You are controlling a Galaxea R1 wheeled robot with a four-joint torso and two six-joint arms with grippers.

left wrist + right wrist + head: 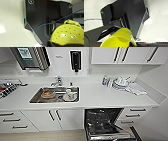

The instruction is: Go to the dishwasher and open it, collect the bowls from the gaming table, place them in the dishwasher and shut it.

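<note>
Now the built-in dishwasher (105, 123) with its dark wire-rack interior gapes open below the white countertop (100, 94), right of the steel sink (56, 94). Perforated yellow-green bowl (68, 34) and smooth yellow-green bowl (119, 38) loom near each wrist; finger state impossible to tell.

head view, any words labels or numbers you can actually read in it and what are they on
No text can be read.
Green and white label on the steel appliance front: print too blurred to read.
Small grey mark on the white wall beside the black wall dispenser: too small to read.
Bottle with a blue label on the white countertop: label unreadable.
The open steel-fronted dishwasher bears no visible text.
</note>
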